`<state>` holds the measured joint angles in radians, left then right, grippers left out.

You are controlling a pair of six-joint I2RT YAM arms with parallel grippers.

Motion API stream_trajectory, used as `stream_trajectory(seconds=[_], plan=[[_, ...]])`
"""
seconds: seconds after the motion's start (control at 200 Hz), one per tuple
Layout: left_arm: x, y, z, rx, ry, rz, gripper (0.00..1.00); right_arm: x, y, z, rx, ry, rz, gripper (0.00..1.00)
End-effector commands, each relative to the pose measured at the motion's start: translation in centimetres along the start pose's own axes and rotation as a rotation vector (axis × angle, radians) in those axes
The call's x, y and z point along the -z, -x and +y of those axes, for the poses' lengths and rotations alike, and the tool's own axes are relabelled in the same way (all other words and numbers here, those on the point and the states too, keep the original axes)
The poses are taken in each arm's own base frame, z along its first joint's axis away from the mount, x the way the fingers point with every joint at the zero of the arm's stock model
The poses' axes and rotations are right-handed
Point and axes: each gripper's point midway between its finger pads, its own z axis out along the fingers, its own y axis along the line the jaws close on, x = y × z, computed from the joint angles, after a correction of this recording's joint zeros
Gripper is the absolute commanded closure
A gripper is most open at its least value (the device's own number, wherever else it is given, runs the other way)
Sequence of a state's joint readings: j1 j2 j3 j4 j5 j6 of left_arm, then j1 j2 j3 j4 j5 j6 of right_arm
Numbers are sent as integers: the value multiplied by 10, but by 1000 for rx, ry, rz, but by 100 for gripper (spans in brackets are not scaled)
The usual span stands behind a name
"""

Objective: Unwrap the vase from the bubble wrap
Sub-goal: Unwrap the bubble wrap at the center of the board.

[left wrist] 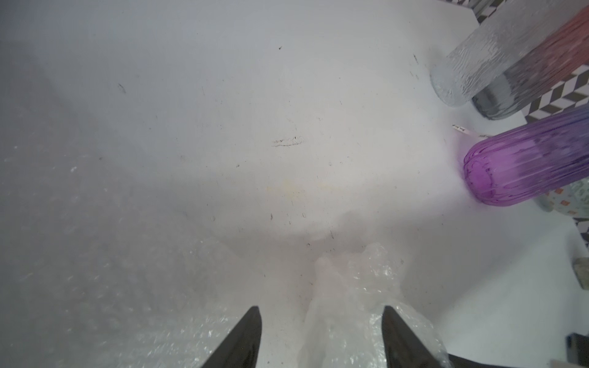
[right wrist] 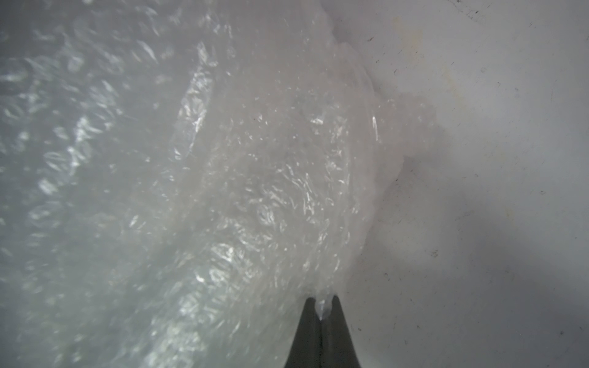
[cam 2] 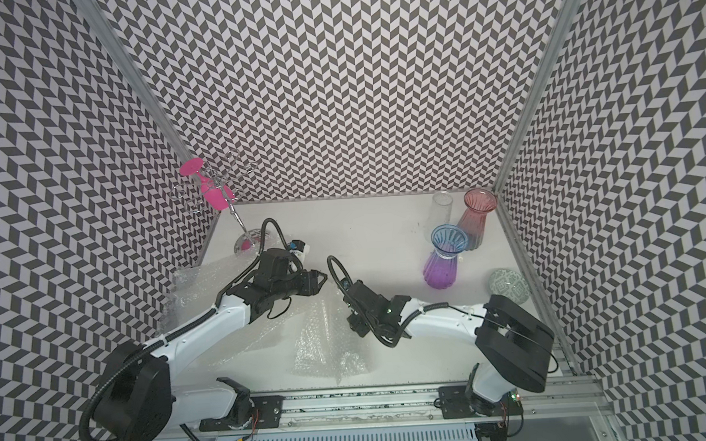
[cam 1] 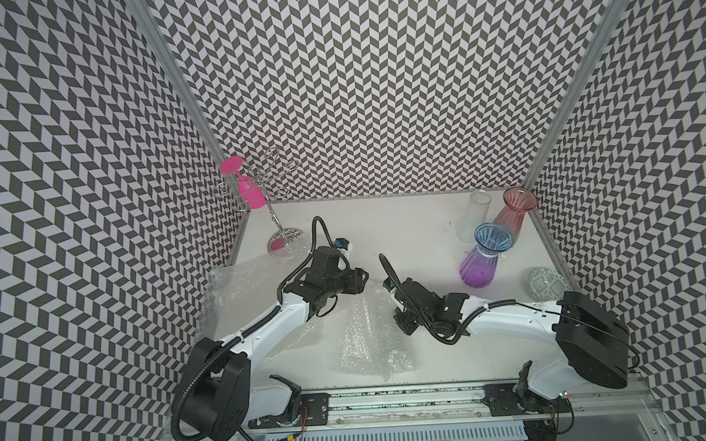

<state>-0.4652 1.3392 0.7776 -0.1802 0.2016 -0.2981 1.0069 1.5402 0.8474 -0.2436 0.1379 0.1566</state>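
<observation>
Two sheets of bubble wrap [cam 1: 370,345] [cam 2: 329,347] lie on the white table [cam 1: 406,235] in both top views: one tented and crumpled at front centre, one spread under the left arm [cam 1: 265,317]. Left wrist view: the left gripper [left wrist: 320,310] stands parted, with bunched wrap against one finger but not clamped. Right wrist view: the right gripper [right wrist: 322,306] pinches the wrap's edge, jaws closed.

On the white table [cam 1: 385,236], clear bubble wrap [cam 1: 370,345] lies near-centre; a purple ribbed glass vase [cam 1: 480,264] stands far right.
</observation>
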Motion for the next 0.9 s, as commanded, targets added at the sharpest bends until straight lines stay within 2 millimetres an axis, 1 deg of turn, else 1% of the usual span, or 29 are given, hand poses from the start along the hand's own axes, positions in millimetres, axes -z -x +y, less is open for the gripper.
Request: stream_trajectory(seconds=[0.0,0.065,0.15,0.26,0.37,0.466,0.581,0.626,0.771,0.896], plan=[[-8,-7,1,-112,15,61,38,-1,4,6,12,22,-2,100],[-11,-8,-2,-133,5,74,36,-1,4,7,13,24,0,100],[-18,-16,-6,-160,-4,100,33,-1,4,7,13,23,-1,100],[-29,-23,-8,-186,-1,123,33,-1,3,6,15,18,1,100],[-37,-21,-9,-197,5,120,34,-1,5,6,15,18,-1,100],[-43,-17,-7,-206,23,115,38,-3,4,7,20,20,6,100],[-47,-12,-7,-212,28,103,51,-2,5,7,20,22,6,100],[-49,-13,-9,-217,20,107,54,-2,5,7,20,19,5,100],[-54,-14,-12,-229,8,116,54,-2,4,5,21,11,6,100],[-54,-19,-16,-230,-4,120,54,-2,5,5,22,11,5,100]])
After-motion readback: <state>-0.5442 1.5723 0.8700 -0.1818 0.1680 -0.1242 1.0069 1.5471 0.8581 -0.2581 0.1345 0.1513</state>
